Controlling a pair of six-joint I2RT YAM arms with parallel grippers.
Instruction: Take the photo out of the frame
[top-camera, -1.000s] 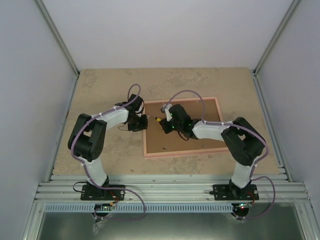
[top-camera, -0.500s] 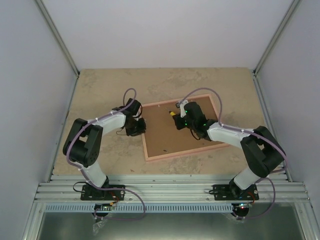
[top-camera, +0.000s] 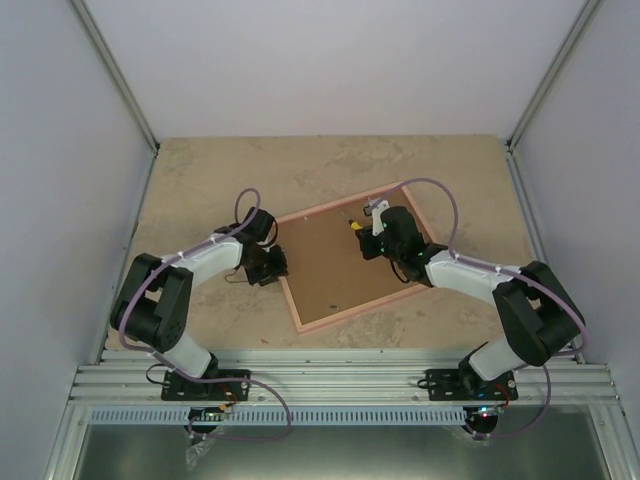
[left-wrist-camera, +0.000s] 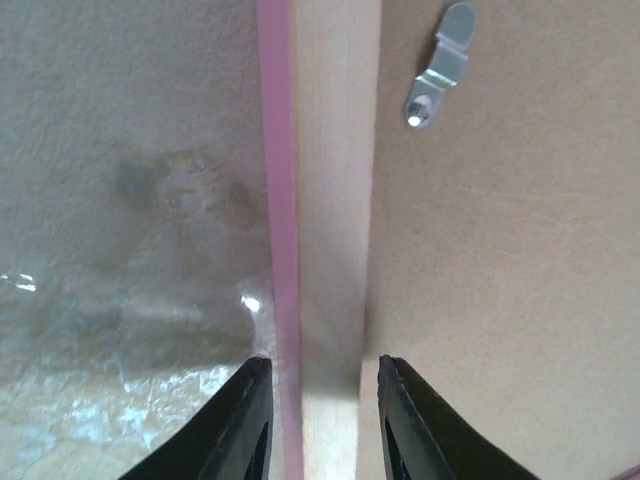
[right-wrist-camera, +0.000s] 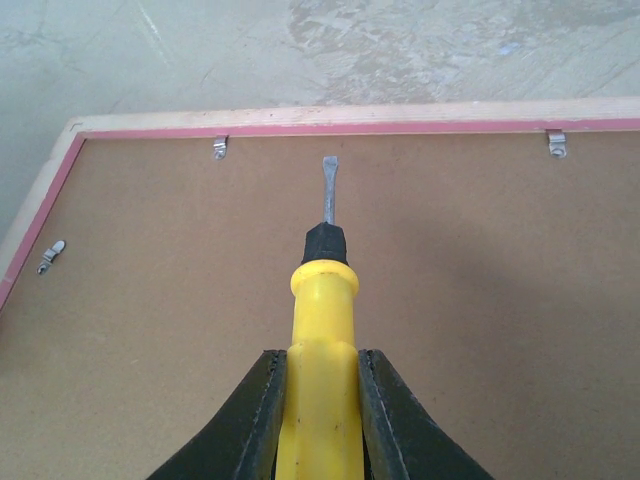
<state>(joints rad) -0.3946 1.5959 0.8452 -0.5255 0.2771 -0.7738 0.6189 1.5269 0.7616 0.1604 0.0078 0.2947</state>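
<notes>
Face down on the mottled beige table (top-camera: 200, 180), the thin pink rectangular wooden frame (top-camera: 345, 314) is seen. The flat brown backing board (top-camera: 335, 260) is seated inside its rails and fills the opening. The photo is hidden beneath that board and cannot be seen.

At the wrist view, the frame's side rail is straddled by the left gripper (left-wrist-camera: 320, 410). Its black jaws are held a little apart, one outside the pink edge over the table and one inside over the board. Whether the rail is actually being touched cannot be told. Ahead of those jaws, on the inner side, a small silver metal clip (left-wrist-camera: 440, 65) is seen lying on the board close to the rail.

Over on the other side, a yellow-handled flat-blade screwdriver (right-wrist-camera: 322, 290) is clamped firmly in the right gripper (right-wrist-camera: 320, 360), with the jaws pressed against the handle. The blade is pointed straight ahead over the board, and its tip is stopped short of the far rail. Along that rail, one clip (right-wrist-camera: 220, 147) is set ahead and left of the tip, and another (right-wrist-camera: 557, 143) well off to the right. A third (right-wrist-camera: 50, 256) is tucked by the left-hand rail.
</notes>
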